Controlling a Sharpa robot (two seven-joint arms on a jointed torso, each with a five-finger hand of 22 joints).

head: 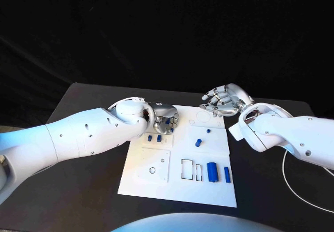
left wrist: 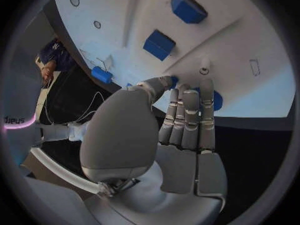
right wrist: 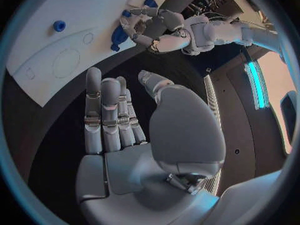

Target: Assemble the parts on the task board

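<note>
The white task board [head: 146, 183] lies in the middle of the black table. My left hand [head: 165, 119] is at its far left corner, thumb and fingers still part open around a blue part [left wrist: 216, 101] that is mostly hidden behind them; the same part [right wrist: 118, 36] appears in the right wrist view. Two small blue blocks [head: 154, 138] stand just nearer than that hand, also seen as blue blocks [left wrist: 160, 44]. My right hand [head: 224, 100] hovers over the board's far edge, right of centre, fingers apart [right wrist: 103, 110] and holding nothing.
More blue parts lie on the board: a small piece [head: 198, 142] at mid-board, a thick cylinder [head: 211, 172] and a slim bar [head: 227, 174] near the front right. A white cable [head: 299, 186] curves over the table at the right.
</note>
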